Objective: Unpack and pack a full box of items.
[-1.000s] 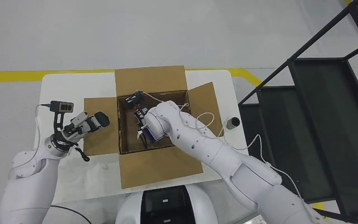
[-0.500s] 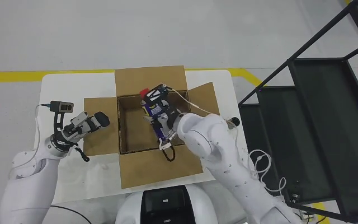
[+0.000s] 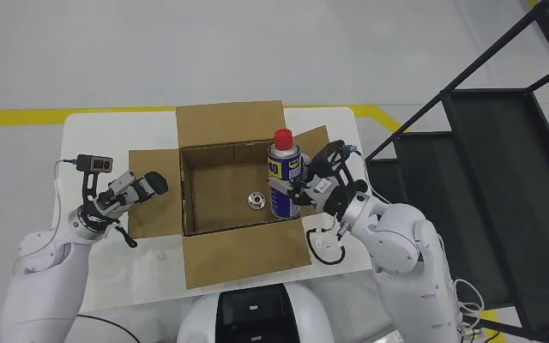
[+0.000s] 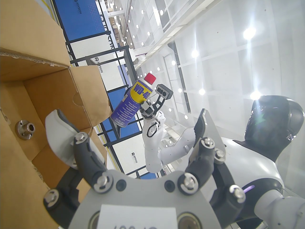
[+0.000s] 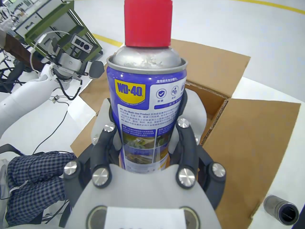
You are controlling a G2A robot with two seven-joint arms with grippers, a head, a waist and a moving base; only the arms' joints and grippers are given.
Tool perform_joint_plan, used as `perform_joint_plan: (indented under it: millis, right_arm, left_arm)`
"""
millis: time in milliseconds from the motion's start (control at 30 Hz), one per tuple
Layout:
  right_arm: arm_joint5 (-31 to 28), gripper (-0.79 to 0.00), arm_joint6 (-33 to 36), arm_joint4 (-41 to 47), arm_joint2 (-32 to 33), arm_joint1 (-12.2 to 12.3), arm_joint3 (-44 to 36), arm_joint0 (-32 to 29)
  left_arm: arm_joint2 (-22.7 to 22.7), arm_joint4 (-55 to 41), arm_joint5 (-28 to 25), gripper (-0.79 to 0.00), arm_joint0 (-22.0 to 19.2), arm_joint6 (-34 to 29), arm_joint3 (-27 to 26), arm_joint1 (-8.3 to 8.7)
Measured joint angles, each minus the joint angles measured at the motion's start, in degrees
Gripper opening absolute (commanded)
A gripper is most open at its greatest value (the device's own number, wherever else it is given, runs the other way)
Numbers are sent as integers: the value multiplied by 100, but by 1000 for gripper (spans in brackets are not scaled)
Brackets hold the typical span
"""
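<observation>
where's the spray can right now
In the top view the spray can is upright in the right gripper, over the right edge of the open cardboard box.

This is a large industrial hall, a factory floor or robotics test bay rather than a home or office. The floor (image 3: 257, 51) is pale, smooth and glossy, with a yellow line (image 3: 34, 116) marked across it just beyond the far edge of the white counter (image 3: 94, 137). A dark metal rack (image 3: 463, 146) with flat shelves stands to the right of the counter. The left wrist view shows a very high white ceiling (image 4: 214, 48) with rows of round lamps (image 4: 247, 33), and blue partition panels (image 4: 78, 13) in black frames. In the right wrist view a green metal trolley (image 5: 59, 22) stands far off on the open floor
</observation>
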Motion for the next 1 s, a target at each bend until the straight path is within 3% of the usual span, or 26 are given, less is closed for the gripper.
perform_joint_plan:
  millis: [233,1000]
  right_arm:
    - [-665,-785,-324,522,356,97,46,-312]
    - [-669,-785,-371,592,362,108,87,-298]
  left_arm:
    - [0,0,0,0,0,0,0,0]
    - [0,0,0,0,0,0,0,0]
